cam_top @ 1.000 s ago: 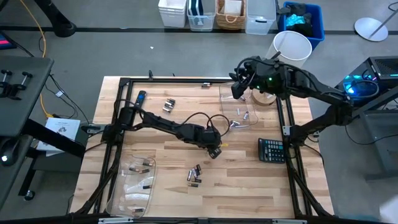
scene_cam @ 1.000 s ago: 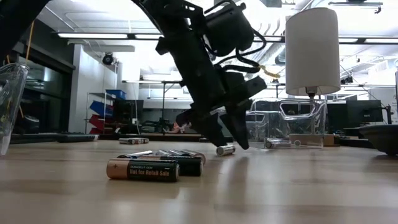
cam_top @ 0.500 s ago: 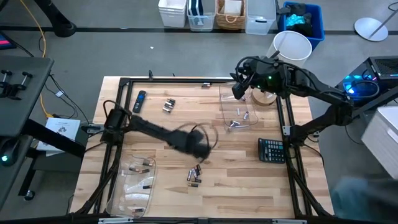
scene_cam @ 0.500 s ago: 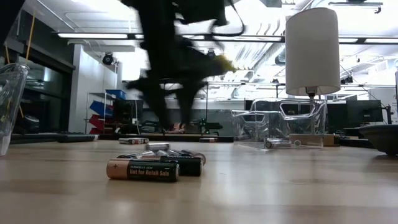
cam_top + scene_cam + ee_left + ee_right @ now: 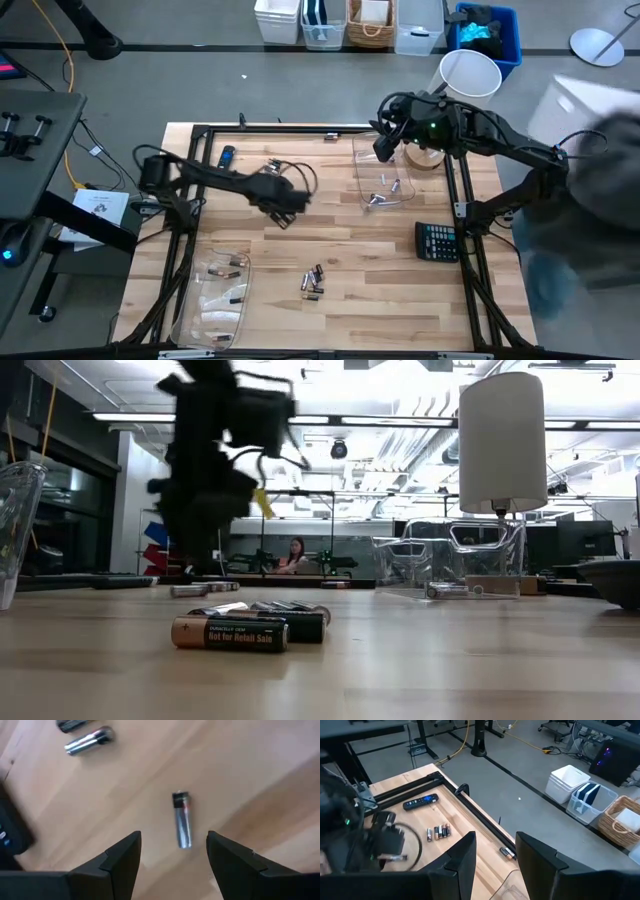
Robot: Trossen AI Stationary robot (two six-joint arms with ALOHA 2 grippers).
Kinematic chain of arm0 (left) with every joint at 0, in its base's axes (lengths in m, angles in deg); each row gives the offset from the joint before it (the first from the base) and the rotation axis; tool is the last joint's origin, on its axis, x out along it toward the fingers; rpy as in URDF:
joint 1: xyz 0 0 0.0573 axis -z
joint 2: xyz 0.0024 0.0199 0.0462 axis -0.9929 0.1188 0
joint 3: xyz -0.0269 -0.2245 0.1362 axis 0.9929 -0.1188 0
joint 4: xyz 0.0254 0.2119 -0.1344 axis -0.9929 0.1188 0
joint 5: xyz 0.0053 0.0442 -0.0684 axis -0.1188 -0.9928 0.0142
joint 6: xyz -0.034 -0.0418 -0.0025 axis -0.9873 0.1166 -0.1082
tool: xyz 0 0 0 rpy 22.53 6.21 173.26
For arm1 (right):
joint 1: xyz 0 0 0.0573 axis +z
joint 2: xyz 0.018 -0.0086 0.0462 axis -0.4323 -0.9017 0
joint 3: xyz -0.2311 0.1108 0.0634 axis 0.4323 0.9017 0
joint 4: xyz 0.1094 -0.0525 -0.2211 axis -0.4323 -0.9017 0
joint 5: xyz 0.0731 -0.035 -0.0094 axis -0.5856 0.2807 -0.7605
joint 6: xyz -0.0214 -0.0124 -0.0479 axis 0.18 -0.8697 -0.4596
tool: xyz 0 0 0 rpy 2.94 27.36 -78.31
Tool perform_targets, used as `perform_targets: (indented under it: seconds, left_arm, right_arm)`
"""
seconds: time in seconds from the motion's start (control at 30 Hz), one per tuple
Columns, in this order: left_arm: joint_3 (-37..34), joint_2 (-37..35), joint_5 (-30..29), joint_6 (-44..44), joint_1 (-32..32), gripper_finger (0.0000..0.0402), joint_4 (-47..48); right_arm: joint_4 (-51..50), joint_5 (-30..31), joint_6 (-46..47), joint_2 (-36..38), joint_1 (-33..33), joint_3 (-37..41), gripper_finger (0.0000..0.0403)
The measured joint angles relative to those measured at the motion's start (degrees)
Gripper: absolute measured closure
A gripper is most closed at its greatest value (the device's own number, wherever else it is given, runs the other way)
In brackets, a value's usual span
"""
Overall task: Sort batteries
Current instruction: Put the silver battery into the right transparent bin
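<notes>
My left gripper (image 5: pixel 287 210) (image 5: pixel 172 855) is open, low over the table's far-left part. One silvery battery (image 5: pixel 182 822) lies flat on the wood between and just ahead of its fingers, untouched. More batteries (image 5: pixel 272 168) (image 5: pixel 90 741) lie beyond it, near the remote (image 5: pixel 225 157). A loose pile of batteries (image 5: pixel 313 282) (image 5: pixel 250 627) sits toward the near edge. My right gripper (image 5: pixel 381 148) (image 5: pixel 495 865) hangs open above the far end of the right clear tray (image 5: pixel 385 178), which holds a few silvery batteries.
A clear tray (image 5: pixel 215 295) at the near-left corner holds several batteries. A dark calculator (image 5: pixel 436 240) lies near the right edge. A black frame (image 5: pixel 300 130) rings the table. A white cylinder (image 5: pixel 468 72) stands beyond the far-right corner. Bare wood lies between the trays.
My left gripper has swung fast from the table's middle toward the left and far edges, ending near the far-left batteries; it shows blurred along the way. My right arm has kept still. A blurred person has come in at the right of the high view.
</notes>
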Motion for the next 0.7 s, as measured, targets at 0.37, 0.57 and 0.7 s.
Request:
perform_targets:
  seconds: [0.37, 0.57, 0.7]
  left_arm:
    - [-24.55, -11.10, 11.73, 10.77, -13.55, 0.0204, -24.96]
    - [-25.24, -12.37, 13.67, 13.90, -16.40, 0.0220, -25.12]
    - [-25.67, -14.54, 12.48, 11.74, -16.37, 0.0228, -27.26]
  right_arm:
    - [-0.71, -1.01, 2.73, -0.02, 0.02, 0.00, 0.0269]
    - [-0.72, -3.17, 7.56, -0.02, 0.05, 0.00, 0.0269]
    - [-0.66, -3.15, 8.69, -0.04, 0.07, 0.00, 0.0269]
